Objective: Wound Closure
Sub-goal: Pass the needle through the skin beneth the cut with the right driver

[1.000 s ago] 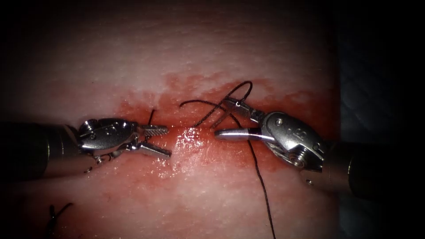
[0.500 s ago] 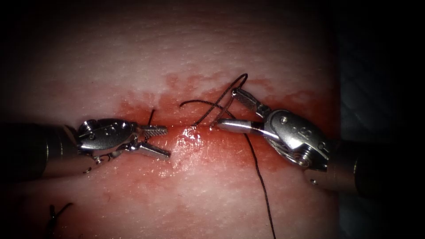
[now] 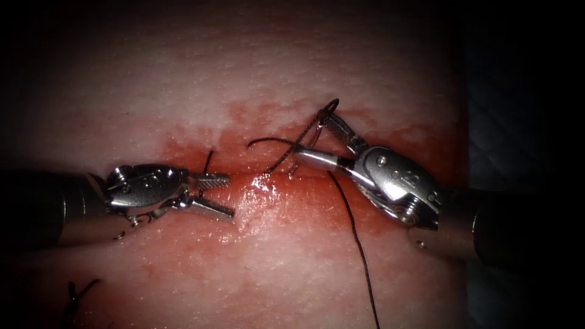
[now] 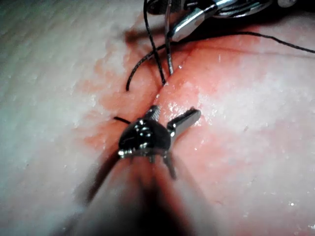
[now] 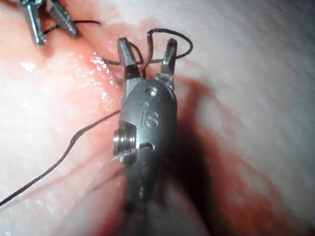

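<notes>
**A:** Endoscope view first: the pale, wet pork tissue (image 3: 292, 73) has its cut (image 3: 256, 183) running across a patch of glossy red fluid (image 3: 274, 213). The left arm's shiny steel end effector (image 3: 213, 195) sits left of the cut, spread fairly wide, holding nothing. The right arm's steel end effector (image 3: 311, 137) is also spread wide, and a loop of thin dark thread (image 3: 356, 244) hangs around its upper jaw. Over the last second it has lifted up and away, dragging that loop along.

**B:** Needle?

**A:** Can't make out a curved needle for sure. There's a short dark stub of thread (image 3: 208, 160) poking up by the left tool.

**B:** Left wrist view?

**A:** Same story: left end effector (image 4: 174, 118) spread over the wet cut, empty. The thread (image 4: 142, 69) curls down to the tissue beyond it, near the right tool's jaw.

**B:** Right wrist?

**A:** Right end effector (image 5: 146, 51) wide apart, the thread loop (image 5: 172, 37) around just the right jaw, nothing pinched. My guess is it's held apart so the loop stays on.
</notes>
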`<action>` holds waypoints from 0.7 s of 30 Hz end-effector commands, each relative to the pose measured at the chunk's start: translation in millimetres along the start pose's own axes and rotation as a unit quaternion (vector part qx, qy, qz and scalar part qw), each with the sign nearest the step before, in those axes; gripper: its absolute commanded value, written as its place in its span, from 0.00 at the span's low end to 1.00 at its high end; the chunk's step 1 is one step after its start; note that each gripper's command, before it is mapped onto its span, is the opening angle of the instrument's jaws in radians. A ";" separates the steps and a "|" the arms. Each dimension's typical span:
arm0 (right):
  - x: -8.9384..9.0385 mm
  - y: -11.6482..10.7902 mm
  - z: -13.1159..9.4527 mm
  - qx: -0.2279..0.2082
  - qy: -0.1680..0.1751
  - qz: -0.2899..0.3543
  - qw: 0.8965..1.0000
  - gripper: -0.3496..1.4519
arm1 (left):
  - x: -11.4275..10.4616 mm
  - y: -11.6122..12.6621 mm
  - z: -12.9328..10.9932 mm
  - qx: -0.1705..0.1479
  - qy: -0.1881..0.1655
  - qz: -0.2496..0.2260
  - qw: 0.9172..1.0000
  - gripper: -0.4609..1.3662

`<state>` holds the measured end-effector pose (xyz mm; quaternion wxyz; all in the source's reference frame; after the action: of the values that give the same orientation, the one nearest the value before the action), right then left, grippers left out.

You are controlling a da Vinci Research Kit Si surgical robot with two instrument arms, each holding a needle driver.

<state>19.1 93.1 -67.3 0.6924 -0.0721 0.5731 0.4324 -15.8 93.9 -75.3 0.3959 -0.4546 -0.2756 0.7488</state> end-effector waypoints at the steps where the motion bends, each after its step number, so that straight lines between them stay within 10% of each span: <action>1: -0.1 -0.1 0.2 0.000 -0.001 0.000 1.000 0.48 | 0.0 0.0 0.0 -0.001 0.000 0.000 1.000 0.47; 6: -1.2 -0.4 1.0 0.002 -0.010 -0.004 1.000 0.41 | 0.0 0.1 0.0 -0.001 0.000 -0.001 1.000 0.47; 12: -0.9 -0.6 0.4 0.004 -0.011 -0.003 1.000 0.00 | 0.1 0.2 -0.1 -0.002 -0.001 -0.001 1.000 0.47; 21: 0.0 -1.0 0.2 0.007 -0.014 -0.001 1.000 0.00 | 0.1 0.5 -0.2 -0.002 -0.002 -0.002 1.000 0.46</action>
<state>20.1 92.7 -67.7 0.7017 -0.0595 0.5674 0.4269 -15.9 93.8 -75.9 0.3965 -0.4522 -0.2787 0.7488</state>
